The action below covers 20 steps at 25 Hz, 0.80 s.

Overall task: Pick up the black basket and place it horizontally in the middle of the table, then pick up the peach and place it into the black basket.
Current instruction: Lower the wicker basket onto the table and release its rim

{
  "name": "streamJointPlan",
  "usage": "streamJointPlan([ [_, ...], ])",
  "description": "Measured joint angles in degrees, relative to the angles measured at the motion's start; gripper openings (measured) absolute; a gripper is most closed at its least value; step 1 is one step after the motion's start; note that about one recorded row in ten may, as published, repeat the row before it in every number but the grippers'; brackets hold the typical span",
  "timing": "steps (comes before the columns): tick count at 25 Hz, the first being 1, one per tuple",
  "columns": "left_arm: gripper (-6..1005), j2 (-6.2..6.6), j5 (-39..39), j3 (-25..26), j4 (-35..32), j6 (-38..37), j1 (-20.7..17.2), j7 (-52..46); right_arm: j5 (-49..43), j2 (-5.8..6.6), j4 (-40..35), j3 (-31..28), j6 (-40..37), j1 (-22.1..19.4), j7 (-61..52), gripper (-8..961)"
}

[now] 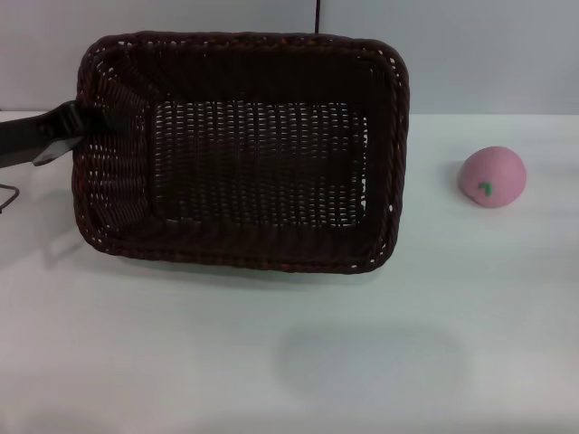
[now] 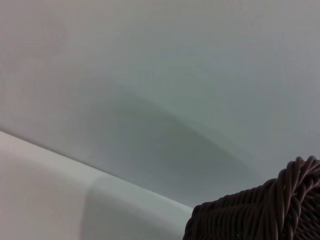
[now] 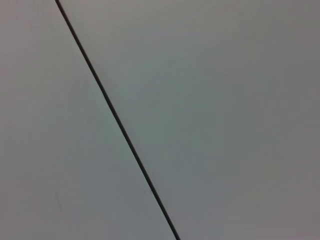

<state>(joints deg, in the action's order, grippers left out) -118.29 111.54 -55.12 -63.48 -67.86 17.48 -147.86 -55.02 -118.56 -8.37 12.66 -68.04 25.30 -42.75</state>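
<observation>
The black basket (image 1: 240, 149) is in the middle-left of the head view, long side left to right, tilted with its open side toward the camera and lifted off the white table (image 1: 271, 362). Its faint shadow lies on the table below it. My left gripper (image 1: 80, 122) reaches in from the left and is shut on the basket's left rim. A piece of the braided rim (image 2: 265, 210) shows in the left wrist view. The pink peach (image 1: 492, 176) sits on the table to the right of the basket, apart from it. My right gripper is out of view.
A grey wall stands behind the table, with a thin dark vertical seam (image 1: 318, 14) that also shows in the right wrist view (image 3: 120, 125). A thin wire-like object (image 1: 5, 195) pokes in at the left edge.
</observation>
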Motion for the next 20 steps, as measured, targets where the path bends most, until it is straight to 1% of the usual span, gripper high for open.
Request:
streamJointPlan([
  [9,213,-0.15,-0.09,-2.14,0.2,0.97,-0.26,-0.23,0.0,0.0,0.01,-0.01,0.3,0.16,0.03,743],
  [18,217,-0.33,-0.84,-5.09,0.56,2.53,-0.5,-0.66,-0.01,0.0,-0.04,-0.01,0.35,0.19,0.03,743],
  [20,218,-0.32,-1.78,-6.41,1.39,3.27,-0.52,-0.55,0.0,0.0,-0.07,-0.01,0.6,0.19,0.03,743],
])
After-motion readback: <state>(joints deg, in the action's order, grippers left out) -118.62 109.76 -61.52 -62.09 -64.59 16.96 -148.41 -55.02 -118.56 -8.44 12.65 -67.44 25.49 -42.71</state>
